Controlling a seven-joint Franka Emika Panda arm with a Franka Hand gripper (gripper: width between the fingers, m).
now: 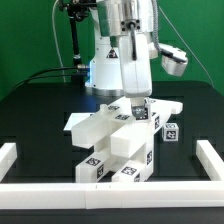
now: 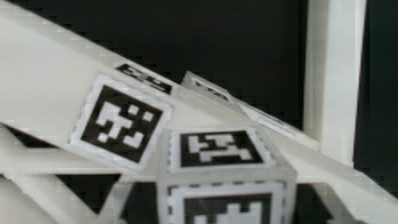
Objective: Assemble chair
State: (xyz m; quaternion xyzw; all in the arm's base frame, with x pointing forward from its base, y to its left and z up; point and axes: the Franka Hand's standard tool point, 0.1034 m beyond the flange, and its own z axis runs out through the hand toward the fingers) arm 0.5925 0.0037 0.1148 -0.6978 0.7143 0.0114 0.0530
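The chair's white tagged parts (image 1: 112, 140) sit stacked and joined in the middle of the black table. One small tagged cube lies just to the exterior view's right of them. My gripper (image 1: 138, 104) is down on the top of the stack, at its far right side. In the wrist view a white tagged block (image 2: 221, 150) fills the space between the jaws of my gripper (image 2: 226, 214), which look closed against its sides. A slanted slab with a tag (image 2: 121, 118) lies right behind it. The fingertips themselves are mostly hidden.
Plain white border rails run along the front (image 1: 110, 190), the exterior view's left (image 1: 6, 155) and the exterior view's right (image 1: 213, 158). A long white bar (image 2: 331, 60) stands beyond the parts in the wrist view. Cables and a stand rise behind the arm.
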